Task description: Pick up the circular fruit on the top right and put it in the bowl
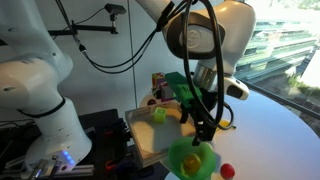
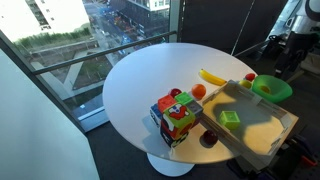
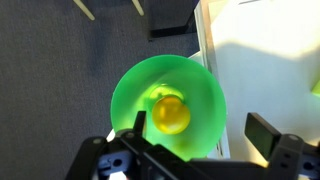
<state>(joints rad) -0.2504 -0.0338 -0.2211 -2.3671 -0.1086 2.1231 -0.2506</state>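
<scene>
Directly under the end effector [image 3: 200, 135], in the wrist view, the green bowl [image 3: 168, 108], and inside it, near the middle of its floor, the round yellow fruit [image 3: 170, 115]. Fingers [image 3: 262, 135] spread wide, gripping nothing. Fruit lower than the fingertips, framed between them, nearer the one on the left of the picture. Same stacking in an exterior view: end effector [image 1: 206, 133] hanging just above the bowl [image 1: 192, 158], with a small red fruit [image 1: 227, 171] just beside the bowl. Elsewhere on the round white surface [image 2: 130, 85], in an exterior view: bowl [image 2: 272, 88] at the far end of a beige tray [image 2: 255, 135], a banana [image 2: 212, 76] near it, a green block [image 2: 230, 120] in the tray, a many-coloured cube [image 2: 177, 113] just beside the tray.
</scene>
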